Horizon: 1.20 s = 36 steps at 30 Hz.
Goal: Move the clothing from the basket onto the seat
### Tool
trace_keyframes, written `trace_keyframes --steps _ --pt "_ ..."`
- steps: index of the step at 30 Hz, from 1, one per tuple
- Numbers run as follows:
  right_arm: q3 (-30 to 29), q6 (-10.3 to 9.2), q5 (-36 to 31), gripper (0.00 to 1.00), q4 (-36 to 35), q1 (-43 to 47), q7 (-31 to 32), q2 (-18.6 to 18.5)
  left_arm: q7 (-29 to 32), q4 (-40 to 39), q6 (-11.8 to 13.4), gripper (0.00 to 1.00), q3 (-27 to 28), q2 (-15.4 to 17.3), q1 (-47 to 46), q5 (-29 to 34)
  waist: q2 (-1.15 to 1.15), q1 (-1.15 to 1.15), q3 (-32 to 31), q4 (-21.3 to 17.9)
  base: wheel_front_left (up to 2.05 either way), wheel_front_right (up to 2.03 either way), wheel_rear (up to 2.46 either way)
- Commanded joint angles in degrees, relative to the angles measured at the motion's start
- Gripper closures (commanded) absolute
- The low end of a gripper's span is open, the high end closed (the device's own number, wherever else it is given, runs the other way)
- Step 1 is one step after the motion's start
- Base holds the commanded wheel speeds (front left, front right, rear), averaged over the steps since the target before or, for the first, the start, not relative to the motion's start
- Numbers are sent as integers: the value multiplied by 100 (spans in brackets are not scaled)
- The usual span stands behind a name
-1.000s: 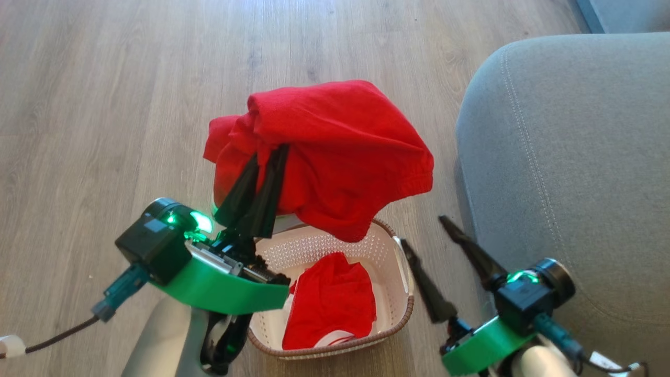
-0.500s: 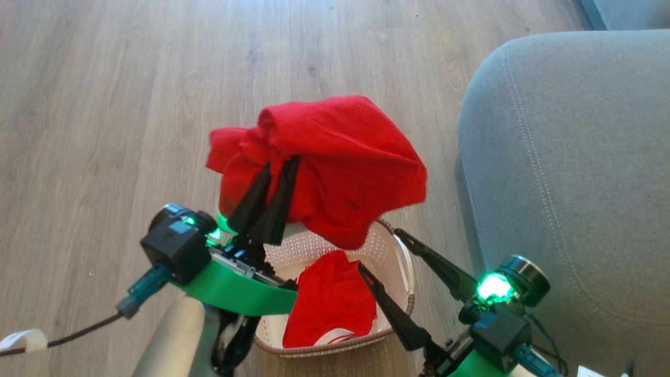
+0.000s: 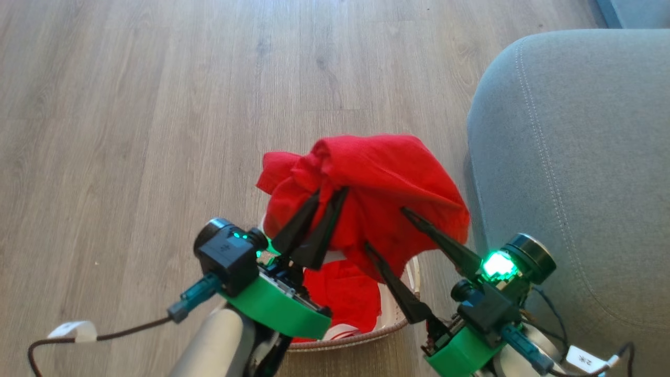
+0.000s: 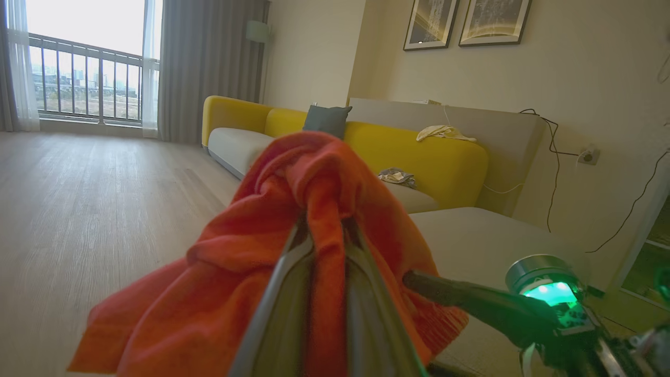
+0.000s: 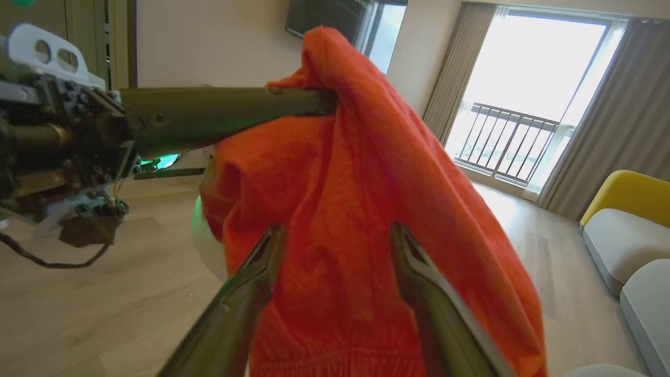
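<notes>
My left gripper (image 3: 330, 192) is shut on a fold of one red garment (image 3: 382, 183), which hangs above the basket (image 3: 398, 327); the pinched fold rises between the fingers (image 4: 324, 230) in the left wrist view. My right gripper (image 3: 386, 228) is open with its two fingers spread against the lower right of the hanging garment (image 5: 340, 220). A second red garment (image 3: 345, 293) with white trim lies in the basket, mostly hidden by the arms and the lifted cloth. The grey seat (image 3: 576, 157) stands just right of the basket.
Pale wooden floor (image 3: 157, 104) stretches to the left and beyond the basket. A dark cable with a white tag (image 3: 70, 331) trails at the lower left. A yellow sofa (image 4: 366, 141) stands farther off in the room.
The camera view has shifted. My left gripper has carried the red garment right, toward the seat. My right gripper has swung up and left, its open fingers now against the hanging cloth.
</notes>
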Motion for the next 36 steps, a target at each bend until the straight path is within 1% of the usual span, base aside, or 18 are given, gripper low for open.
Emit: trace_keyframes --steps 1,8,12,19,24,31,36 --pt "23 40 -75 0 -96 -190 -36 49 -29 -172 -9 100 105 30 -313 -7 0 0 6 4 0 0 0" --pt "-22 40 -261 0 320 -341 -36 139 -29 -144 -9 100 -324 30 -376 130 0 0 36 1 0 0 0" --pt "68 40 -295 0 510 -431 -36 102 -29 -56 -9 100 -585 30 -431 255 0 0 26 10 0 0 0" --pt "330 40 -386 0 717 -613 -36 -10 -29 125 -9 100 -760 30 -444 245 0 0 -54 41 0 0 0" --pt "403 40 -384 0 831 -679 -36 4 -29 248 -9 100 -869 30 -450 207 0 0 -136 76 0 0 0" --pt "332 40 -444 0 976 -723 -36 81 -29 302 -9 100 -914 30 -456 164 0 0 -158 123 0 0 0" --pt "154 40 -536 0 1009 -724 -36 239 -29 328 -9 100 -950 30 -464 118 0 0 -153 162 0 0 0"
